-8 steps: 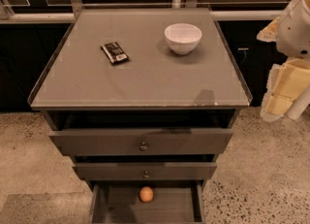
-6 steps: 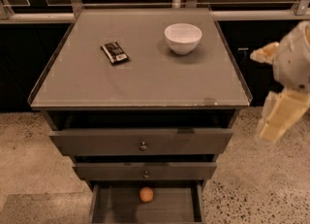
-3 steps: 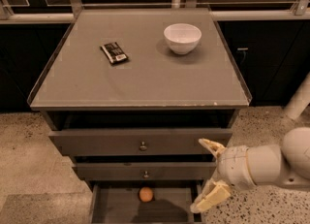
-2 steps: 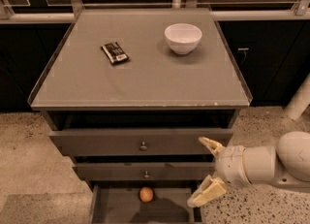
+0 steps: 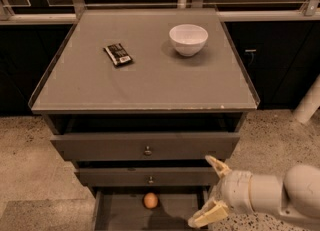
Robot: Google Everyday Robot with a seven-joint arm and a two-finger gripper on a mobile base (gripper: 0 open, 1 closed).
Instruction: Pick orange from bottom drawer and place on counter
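The orange (image 5: 150,200) lies on the floor of the open bottom drawer (image 5: 120,214), near its back. My gripper (image 5: 213,190) is at the lower right, just outside the drawer's right side, to the right of the orange and apart from it. Its two cream fingers (image 5: 208,215) are spread open and hold nothing. The counter (image 5: 150,82) is the flat grey cabinet top above the drawers.
A white bowl (image 5: 188,39) and a small dark packet (image 5: 118,54) sit on the counter. Two wider drawers with round knobs (image 5: 147,151) are above the bottom drawer. Speckled floor lies on both sides of the cabinet.
My arm has come down from beside the counter's right edge to the bottom drawer's right side. Over the last second the gripper has edged mostly down beside the drawer. The orange has not moved.
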